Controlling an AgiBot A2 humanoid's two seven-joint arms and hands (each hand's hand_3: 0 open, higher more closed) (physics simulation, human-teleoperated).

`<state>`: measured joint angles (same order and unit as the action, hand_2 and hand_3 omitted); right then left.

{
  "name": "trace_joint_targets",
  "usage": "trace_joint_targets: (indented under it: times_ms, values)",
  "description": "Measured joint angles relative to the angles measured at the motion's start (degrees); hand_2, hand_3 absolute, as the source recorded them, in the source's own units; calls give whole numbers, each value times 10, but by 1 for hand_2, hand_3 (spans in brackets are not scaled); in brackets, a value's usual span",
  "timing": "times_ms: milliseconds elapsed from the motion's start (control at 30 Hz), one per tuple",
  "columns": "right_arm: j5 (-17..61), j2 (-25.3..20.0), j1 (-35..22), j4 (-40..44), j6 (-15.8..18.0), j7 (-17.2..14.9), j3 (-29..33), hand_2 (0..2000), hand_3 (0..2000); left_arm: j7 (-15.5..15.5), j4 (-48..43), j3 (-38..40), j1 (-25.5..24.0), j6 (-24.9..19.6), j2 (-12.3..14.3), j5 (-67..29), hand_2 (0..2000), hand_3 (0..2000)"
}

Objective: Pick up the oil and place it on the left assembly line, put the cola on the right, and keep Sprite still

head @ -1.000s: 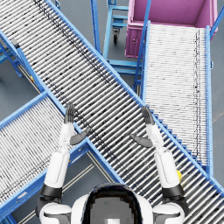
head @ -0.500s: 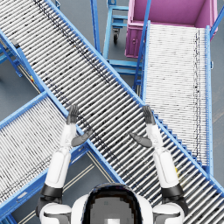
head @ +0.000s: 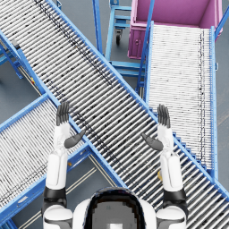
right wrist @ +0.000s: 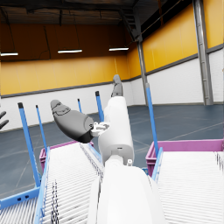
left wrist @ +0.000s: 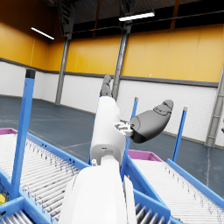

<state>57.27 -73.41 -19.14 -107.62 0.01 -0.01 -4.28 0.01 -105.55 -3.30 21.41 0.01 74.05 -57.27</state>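
Nearest, left hand [head: 62, 127] and right hand [head: 162, 130]: both empty, fingers spread, raised over the main conveyor [head: 112, 89]. Beyond, left line [head: 22, 147] and right line [head: 179, 80]; pink bin [head: 179, 11] farthest. Cola and Sprite are not in view. Risk: a mistimed grab tips an arriving bottle, or spread fingers nudge it.

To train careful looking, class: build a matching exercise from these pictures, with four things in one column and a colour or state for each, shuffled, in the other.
Things:
1. left hand
2. bin
3. side rail
4. rollers

Colour or state:
A. magenta
B. pale grey
C. dark, fingers apart, holding nothing
D. blue

Pairs: 1-C, 2-A, 3-D, 4-B
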Motion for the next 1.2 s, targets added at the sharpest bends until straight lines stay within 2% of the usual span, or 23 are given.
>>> trace_joint_targets:
  times_ms: [33,300,400,1200]
  values:
    - [0,-2,-2,-2,0,0,8,0,0,0,-1,4,4,0,2,0,0,0]
    - [204,-12,-15,-20,0,0,43,0,0,0,-20,38,30,0,13,-204,0,0]
    - [245,-14,-16,-25,0,0,54,0,0,0,-25,51,33,0,15,-245,0,0]
    - [269,-30,-11,-31,0,0,70,0,0,0,-42,68,19,0,29,-268,0,0]
